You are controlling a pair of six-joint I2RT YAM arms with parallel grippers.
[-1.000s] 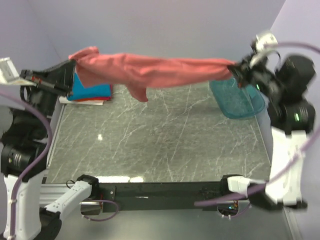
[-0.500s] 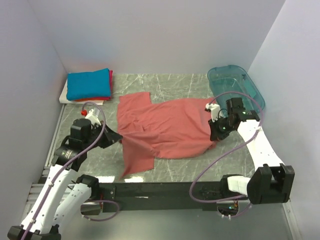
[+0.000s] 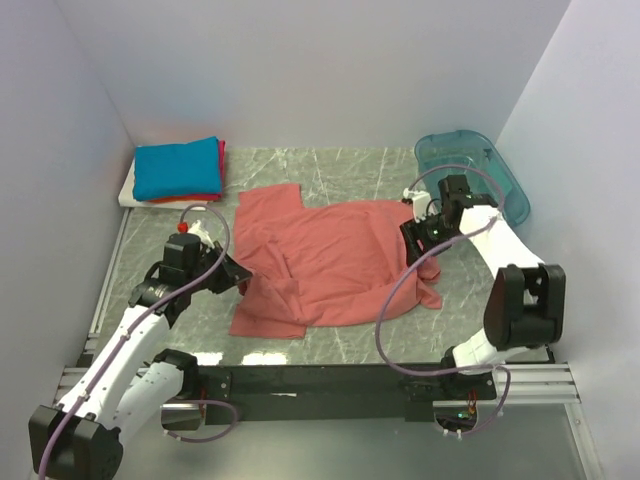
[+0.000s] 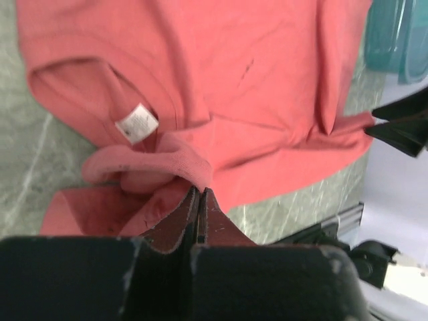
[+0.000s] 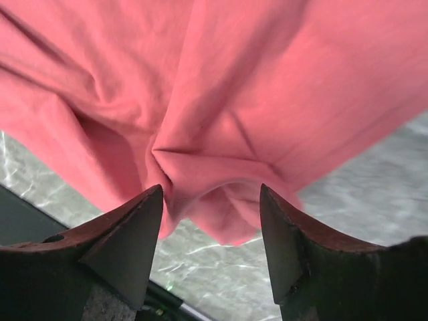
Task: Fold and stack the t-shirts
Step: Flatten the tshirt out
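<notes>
Shirt [image 3: 330, 265], salmon-pink, lay spread mid-table, left edge rumpled. Left gripper [image 4: 199, 207] jaws pinched shut on cloth fold near neck label. Right gripper [image 5: 210, 194] jaws stood apart over bunched cloth, gripping nothing. Risk: a one-sided pull from the left could drag shirt askew, deepen wrinkles, spoil fold.

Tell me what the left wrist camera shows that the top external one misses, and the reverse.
Left wrist only: the white neck label inside the collar, and the left gripper pinched shut on a bunched fold of the salmon-pink t-shirt. Top external only: the folded stack with the blue t-shirt on top at the far left, and the right gripper over the shirt's right edge. Both: the pink shirt spread on the marble table and the teal bin.
</notes>
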